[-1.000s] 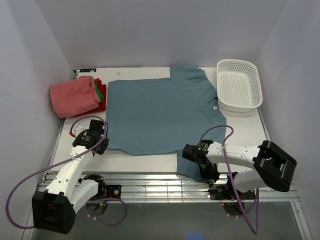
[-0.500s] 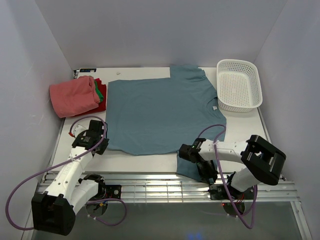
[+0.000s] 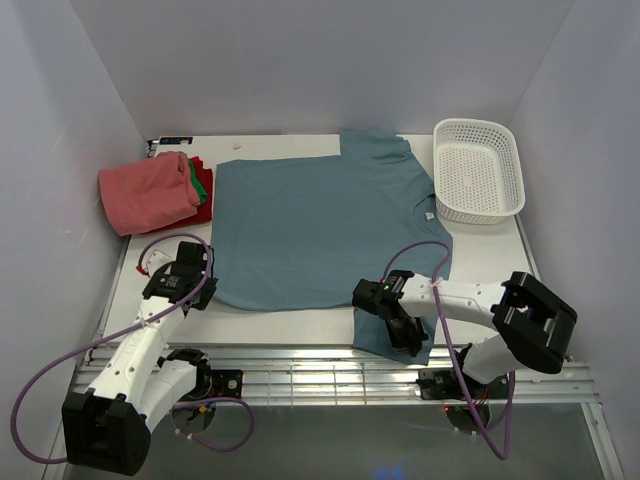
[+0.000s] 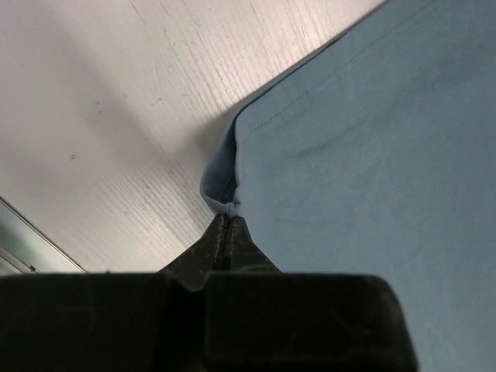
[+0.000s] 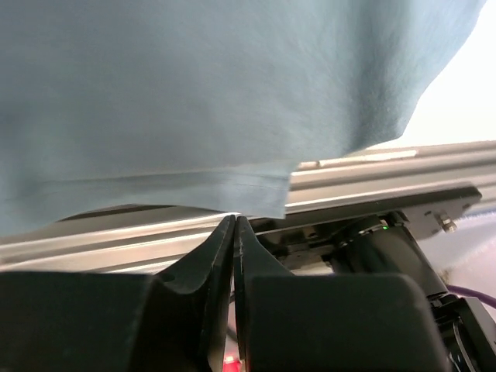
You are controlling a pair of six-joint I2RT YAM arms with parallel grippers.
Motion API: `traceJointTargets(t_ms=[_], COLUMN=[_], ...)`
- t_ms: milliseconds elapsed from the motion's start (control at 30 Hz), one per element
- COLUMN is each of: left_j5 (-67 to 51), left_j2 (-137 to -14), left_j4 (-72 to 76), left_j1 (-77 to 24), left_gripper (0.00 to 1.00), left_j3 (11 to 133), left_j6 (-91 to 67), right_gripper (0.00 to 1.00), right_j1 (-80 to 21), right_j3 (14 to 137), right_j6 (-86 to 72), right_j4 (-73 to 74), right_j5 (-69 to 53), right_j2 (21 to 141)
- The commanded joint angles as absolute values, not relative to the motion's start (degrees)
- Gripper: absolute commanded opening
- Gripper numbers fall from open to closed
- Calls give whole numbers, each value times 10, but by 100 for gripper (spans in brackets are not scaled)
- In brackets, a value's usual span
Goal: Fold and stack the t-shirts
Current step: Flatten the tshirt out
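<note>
Okay, shirt feel: the teal shirt (image 3: 320, 220) looks like light, floppy cotton, so it'll probably sag and drag unless it's held by hems and corners.
Where it is: spread flat on the table (image 3: 280, 322), near sleeve hanging over the front edge; the folded pile (image 3: 150, 190) sits just beside it at far left.
Left gripper (image 4: 229, 225): raised a little at the near-left hem corner, fingers closed and seemingly pinching it.
Right gripper (image 5: 235, 223): pointing steeply down at the near sleeve, fingers pressed together, tips at the hem; can't tell if any cloth is caught.
</note>
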State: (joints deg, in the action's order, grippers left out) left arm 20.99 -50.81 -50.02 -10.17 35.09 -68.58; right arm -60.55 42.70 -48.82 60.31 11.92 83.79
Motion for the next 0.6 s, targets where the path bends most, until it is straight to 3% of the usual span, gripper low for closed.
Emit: traceJointTargets(t_ms=[0, 67, 100, 133, 200, 233, 567], left_j5=[220, 221, 220, 220, 219, 218, 221], left_j2=[-494, -491, -490, -489, -488, -486, -478], left_j4=[-505, -508, -510, -511, -513, -514, -533], left_j1=[-98, -97, -97, -97, -97, -97, -96], left_gripper=[0, 0, 0, 0, 0, 0, 0], left_j3=[350, 351, 352, 351, 348, 347, 352], left_j6=[-690, -690, -690, -690, -689, -690, -690], right_gripper=[8, 9, 14, 35, 58, 62, 65], right_j1=[-609, -610, -608, -608, -605, -603, -495], right_j3=[474, 493, 497, 499, 494, 492, 427], right_j6=[-497, -500, -506, -511, -508, -505, -518], right_j4=[625, 647, 673, 684, 676, 667, 550], right_j5=[155, 186, 196, 206, 217, 217, 196], right_j2=[814, 823, 830, 837, 853, 860, 766])
